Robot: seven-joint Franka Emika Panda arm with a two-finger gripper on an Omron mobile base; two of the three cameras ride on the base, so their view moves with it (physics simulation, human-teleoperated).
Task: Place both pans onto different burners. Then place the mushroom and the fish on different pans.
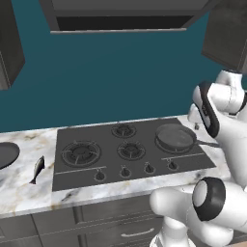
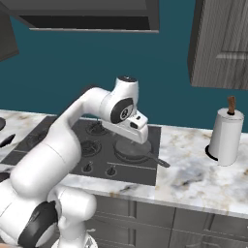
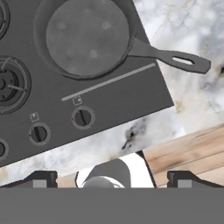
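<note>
The gripper (image 3: 112, 179) is held above the cooktop's front right corner; its two tips are seen wide apart at the bottom of the hand view, nothing between them. Just beyond, the knobs (image 1: 124, 171) are lined along the cooktop's front edge. One pan (image 1: 175, 137) is set on the right burner, its handle (image 3: 175, 58) stretched out over the marble tabletop (image 2: 193, 169). Three further burners (image 1: 80, 153) are left bare — a large one at the left, two smaller ones in the middle.

On the tabletop left of the cooktop, the fish (image 1: 37, 169) is laid, well apart from the pan. A second pan (image 1: 6, 155) is cut by the far left edge, near the fish. At the far right a paper-towel roll (image 2: 225, 135) is stood upright.
</note>
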